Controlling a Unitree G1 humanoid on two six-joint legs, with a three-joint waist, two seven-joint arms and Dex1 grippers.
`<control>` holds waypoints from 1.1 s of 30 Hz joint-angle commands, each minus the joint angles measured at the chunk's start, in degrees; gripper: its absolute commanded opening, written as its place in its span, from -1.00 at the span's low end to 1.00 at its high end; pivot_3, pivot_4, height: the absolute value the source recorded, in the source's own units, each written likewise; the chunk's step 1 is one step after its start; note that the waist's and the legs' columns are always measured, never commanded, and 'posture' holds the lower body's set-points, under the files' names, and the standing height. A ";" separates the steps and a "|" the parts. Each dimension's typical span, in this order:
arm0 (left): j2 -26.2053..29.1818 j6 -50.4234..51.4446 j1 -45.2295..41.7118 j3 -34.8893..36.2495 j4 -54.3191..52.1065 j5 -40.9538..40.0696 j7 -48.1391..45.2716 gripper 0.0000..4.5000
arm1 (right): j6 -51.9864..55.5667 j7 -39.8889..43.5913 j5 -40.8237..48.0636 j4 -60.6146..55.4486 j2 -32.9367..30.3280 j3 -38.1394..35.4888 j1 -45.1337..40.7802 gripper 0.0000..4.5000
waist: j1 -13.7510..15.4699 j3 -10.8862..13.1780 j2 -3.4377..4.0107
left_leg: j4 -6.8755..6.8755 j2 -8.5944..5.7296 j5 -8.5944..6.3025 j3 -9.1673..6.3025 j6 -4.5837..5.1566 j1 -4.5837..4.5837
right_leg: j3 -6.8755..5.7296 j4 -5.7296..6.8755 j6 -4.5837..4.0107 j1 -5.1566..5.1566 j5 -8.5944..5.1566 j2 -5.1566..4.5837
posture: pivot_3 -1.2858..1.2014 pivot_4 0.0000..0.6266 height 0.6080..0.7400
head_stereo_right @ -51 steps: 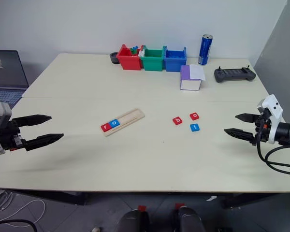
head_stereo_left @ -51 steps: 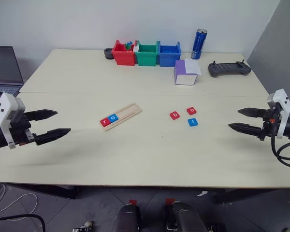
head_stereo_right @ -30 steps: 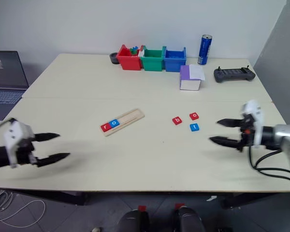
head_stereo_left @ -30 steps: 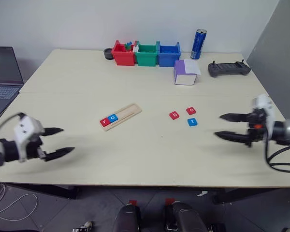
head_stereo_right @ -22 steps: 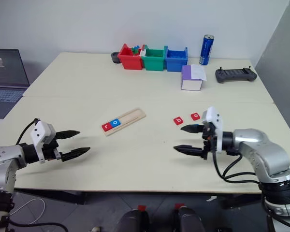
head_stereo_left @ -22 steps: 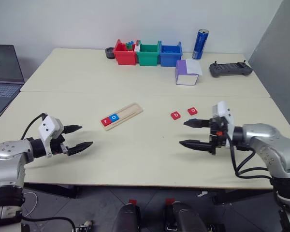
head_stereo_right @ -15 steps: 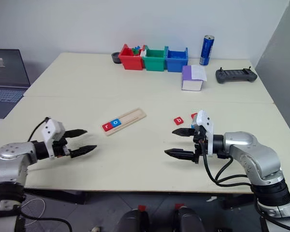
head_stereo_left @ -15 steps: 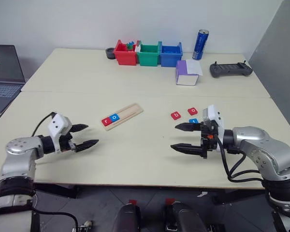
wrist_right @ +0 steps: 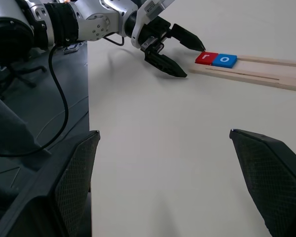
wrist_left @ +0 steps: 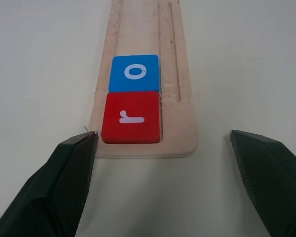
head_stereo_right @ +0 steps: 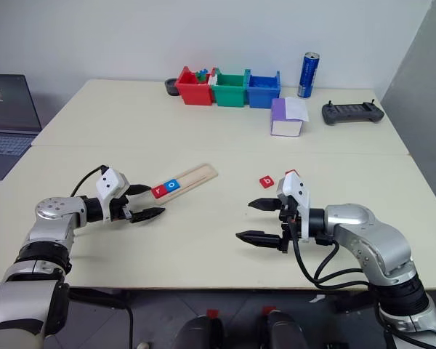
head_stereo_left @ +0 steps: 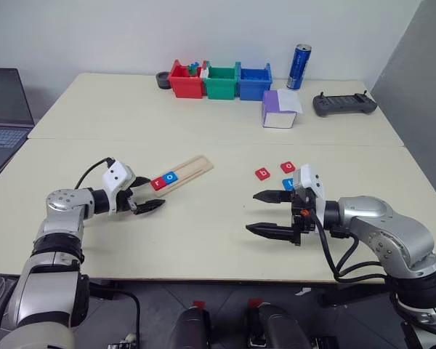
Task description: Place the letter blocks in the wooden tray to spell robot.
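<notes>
Left wrist view: grooved pale-wood tray

Cream table, white wall, seemingly grey floor.

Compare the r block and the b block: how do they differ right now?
The r block sits in the wooden tray at its end, touching the blue o block; the b block lies loose on the table, apart from its neighbours. Both are red tiles with white letters.
</notes>
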 commanded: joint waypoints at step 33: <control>-4.76 4.19 -12.80 -3.67 13.32 10.35 6.83 1.00 | 0.89 -3.29 3.44 -3.99 -1.97 -2.47 0.39 0.99 | -0.01 -0.05 -0.07 | 0.05 -0.03 0.04 -0.01 0.01 0.09 | 0.01 0.09 -0.01 0.07 0.00 -0.03 | 0.03 -0.52 1.00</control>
